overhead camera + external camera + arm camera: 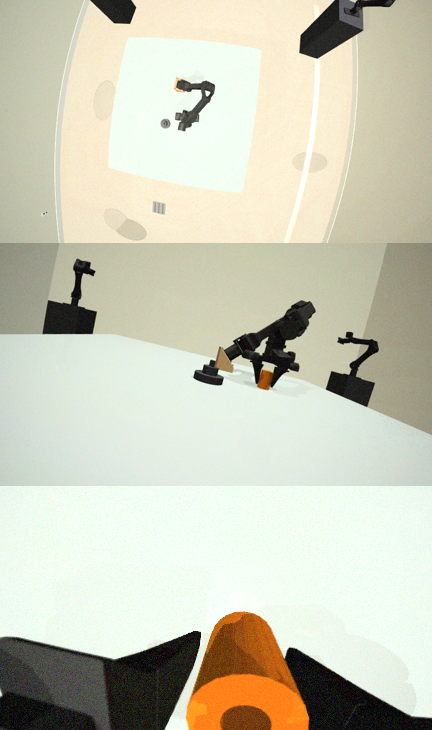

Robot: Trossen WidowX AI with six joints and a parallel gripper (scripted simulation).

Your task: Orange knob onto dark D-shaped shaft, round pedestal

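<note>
The orange knob stands upright on the table, its hole facing up; the hole's far part shows at the bottom edge of the wrist view, but its flat side is not seen there. My gripper points down around the knob, with one finger on each side. The fingers are partly open; a narrow gap shows between the left finger and the knob, while the right finger looks very close to it. The dark round pedestal stands apart from them, its bare shaft upright. The arm hides the knob in the top view.
A tan wedge-shaped block is at the arm's base, behind the pedestal in the exterior view. The pale table top carries arm, knob and pedestal. Other dark arms on black stands are beyond it.
</note>
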